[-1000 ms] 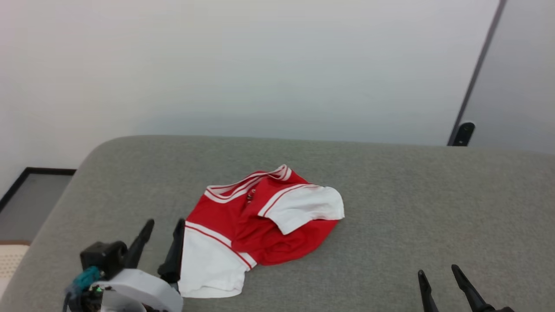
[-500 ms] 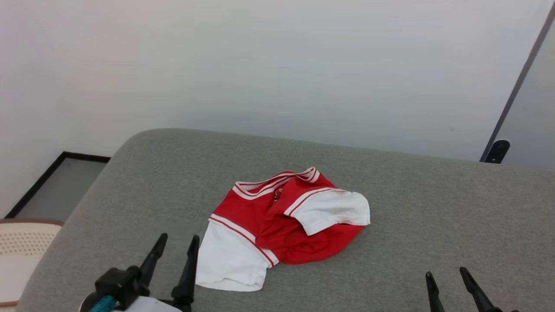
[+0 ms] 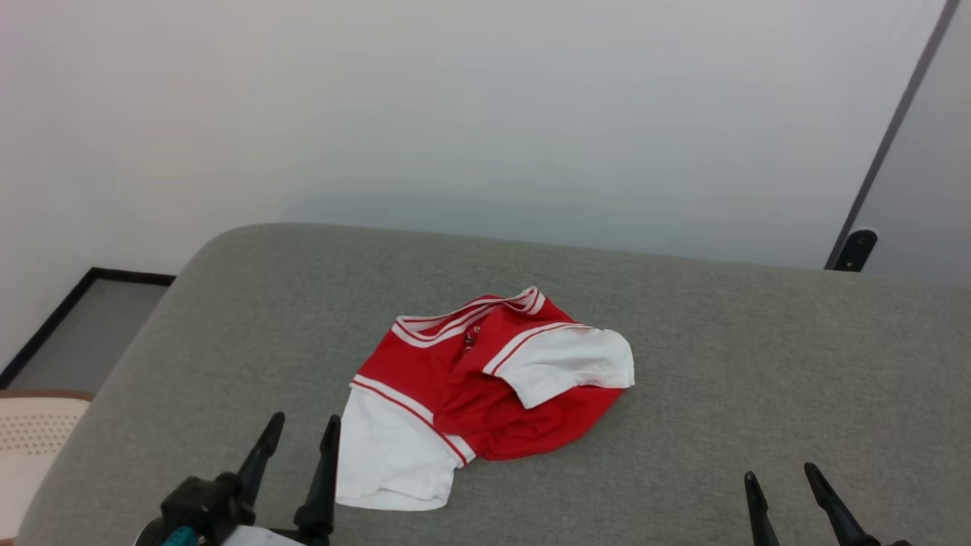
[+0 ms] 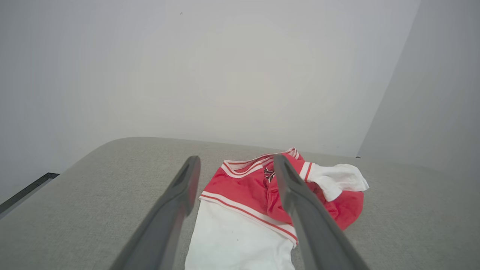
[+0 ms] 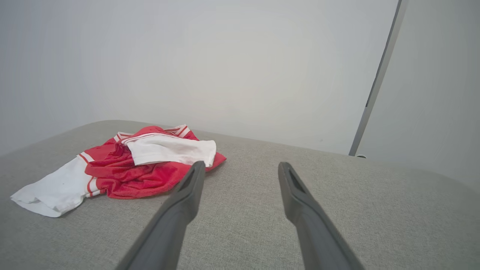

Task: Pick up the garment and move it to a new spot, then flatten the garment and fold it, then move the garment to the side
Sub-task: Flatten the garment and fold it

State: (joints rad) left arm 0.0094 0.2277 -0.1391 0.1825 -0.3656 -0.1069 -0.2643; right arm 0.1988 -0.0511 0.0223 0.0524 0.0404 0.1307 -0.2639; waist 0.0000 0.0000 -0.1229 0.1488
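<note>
The garment (image 3: 455,387), a red shirt with white sleeves and red-and-white striped trim, lies crumpled in a heap on the grey padded surface (image 3: 758,364). It also shows in the left wrist view as the garment (image 4: 247,187) and in the right wrist view as the garment (image 5: 142,165). My left gripper (image 3: 303,428) stands open just left of the near white sleeve, with nothing between its fingers. In its own view the left gripper (image 4: 236,163) points at the shirt. My right gripper (image 3: 781,478) is open at the lower right, well apart from the cloth; the right gripper (image 5: 240,167) frames bare surface.
A pale wall rises behind the surface. A dark vertical strip with a black fitting (image 3: 853,250) stands at the back right. Floor with dark edging (image 3: 83,334) and a cream perforated object (image 3: 30,432) lie at the left. Bare grey surface stretches right of the garment.
The head camera has shifted, sliding the scene right and then slightly back left. The left gripper sits lower in the frame with less of its forearm showing. The garment's heap looks unchanged.
</note>
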